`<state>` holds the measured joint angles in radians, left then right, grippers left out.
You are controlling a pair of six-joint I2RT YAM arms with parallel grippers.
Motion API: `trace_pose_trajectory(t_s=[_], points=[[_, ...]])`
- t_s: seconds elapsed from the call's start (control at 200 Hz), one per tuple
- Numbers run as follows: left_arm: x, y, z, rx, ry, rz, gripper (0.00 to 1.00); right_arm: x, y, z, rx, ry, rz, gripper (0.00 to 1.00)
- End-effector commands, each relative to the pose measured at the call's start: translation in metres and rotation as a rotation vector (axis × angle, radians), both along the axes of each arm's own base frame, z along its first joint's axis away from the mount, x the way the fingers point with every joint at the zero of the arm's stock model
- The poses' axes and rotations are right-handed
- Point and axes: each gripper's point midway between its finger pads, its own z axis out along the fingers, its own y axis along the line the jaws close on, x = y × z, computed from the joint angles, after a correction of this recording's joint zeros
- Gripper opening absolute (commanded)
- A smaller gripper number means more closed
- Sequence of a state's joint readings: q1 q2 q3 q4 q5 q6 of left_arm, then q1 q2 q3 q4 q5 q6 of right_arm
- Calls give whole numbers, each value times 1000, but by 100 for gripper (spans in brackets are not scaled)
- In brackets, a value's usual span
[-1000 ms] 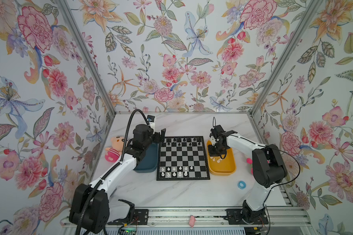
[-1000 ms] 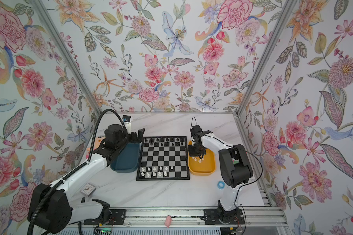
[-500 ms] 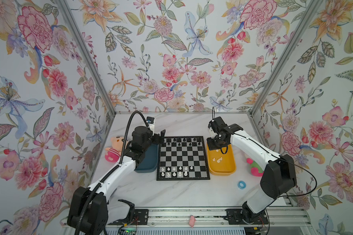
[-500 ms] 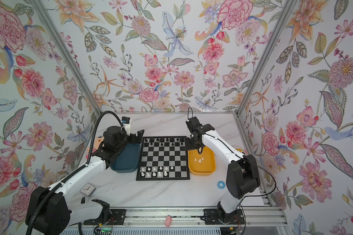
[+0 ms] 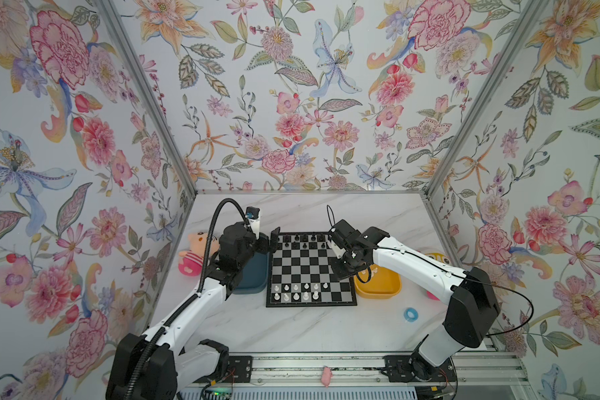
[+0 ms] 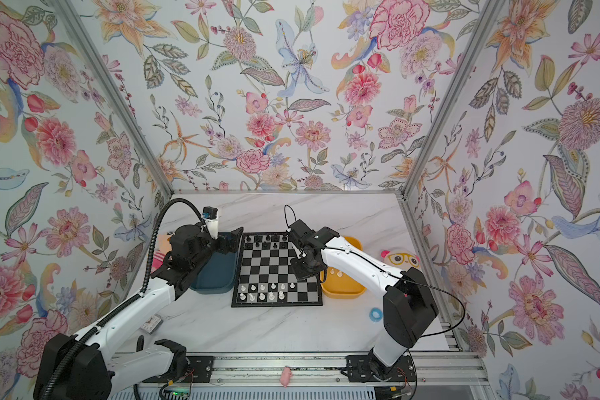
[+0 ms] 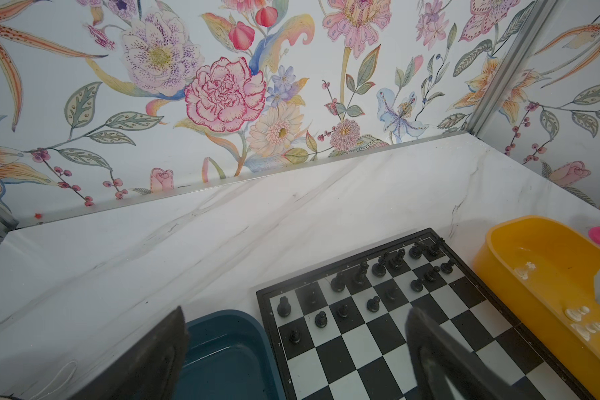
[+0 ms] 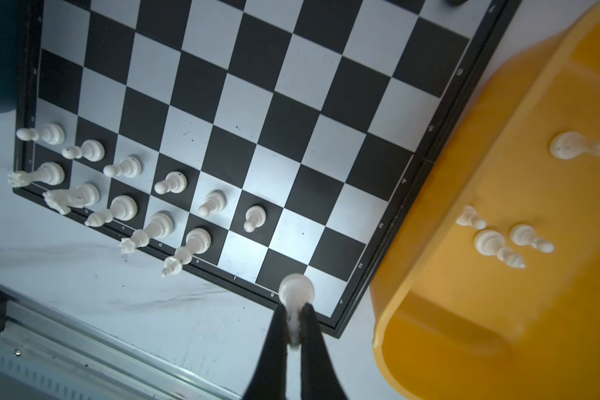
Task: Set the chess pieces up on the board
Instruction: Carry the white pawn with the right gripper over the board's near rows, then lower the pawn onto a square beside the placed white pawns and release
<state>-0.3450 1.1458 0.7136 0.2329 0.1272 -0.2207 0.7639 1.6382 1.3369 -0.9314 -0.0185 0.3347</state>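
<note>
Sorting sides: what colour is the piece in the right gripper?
White piece, clearest in the right wrist view.

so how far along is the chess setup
Done: eleven white chess pieces stand on the board, six pawns in front of five taller ones, in the two rows nearest the robot. In hand: the right gripper is shut on another white piece near the board's right edge. Left: four white pieces wait in the yellow tray.
</note>
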Motion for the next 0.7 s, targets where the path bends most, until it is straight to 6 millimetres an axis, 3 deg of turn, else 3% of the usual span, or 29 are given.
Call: trace_pose_trajectory(t_s=[0.0,0.415,0.696], points=[[-4,0,6,-4,-34,-18,99,-15,-7,-12,-49,41,-27,0],[-14,2,5,-27,-42,-24,99,-33,-6,-45,-145,87,1,0],[-18,4,6,-31,-51,-21,99,-34,-6,-61,-162,99,-2,0]])
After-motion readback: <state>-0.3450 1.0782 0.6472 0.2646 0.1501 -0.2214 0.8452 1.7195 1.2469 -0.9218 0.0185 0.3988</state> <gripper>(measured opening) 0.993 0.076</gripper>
